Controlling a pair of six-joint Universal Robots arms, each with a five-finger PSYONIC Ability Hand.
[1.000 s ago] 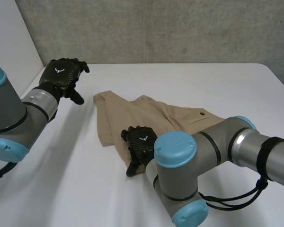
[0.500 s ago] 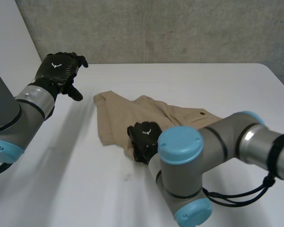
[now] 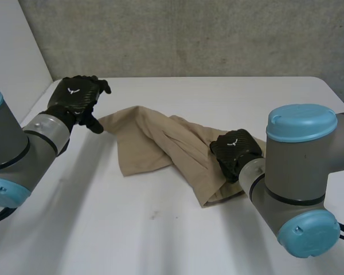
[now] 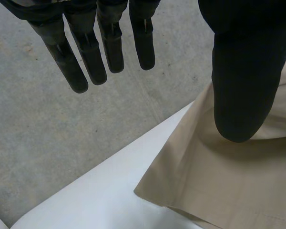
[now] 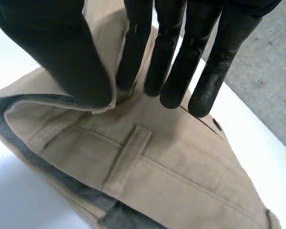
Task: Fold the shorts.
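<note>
1. Robot hand positions, head view: right robot hand curled onto the right end of the tan shorts, spread in diagonal ridges across the middle of the white counter. Left robot hand just beside the far-left corner of the cloth.
2. Left wrist view: fingers straight and spread, well apart from the cloth. Thumb hanging over the shorts' edge, nothing pinched; contact with the fabric impossible to tell. Best to bring the fingers down onto that corner and close them against the thumb before any pulling, catching both layers rather than the top one alone.
3. Right wrist view: thumb and fingers pressed together on a raised ridge of cloth at the waistband, just beyond the belt loop; grey lining showing along the near edge. Probably wise to hold this pinch firm, draw gently rightward against the left corner to flatten the ridges, then carry the fold over low and slow. Likely risk: a slipping layer, or creases trapped inside the fold.
</note>
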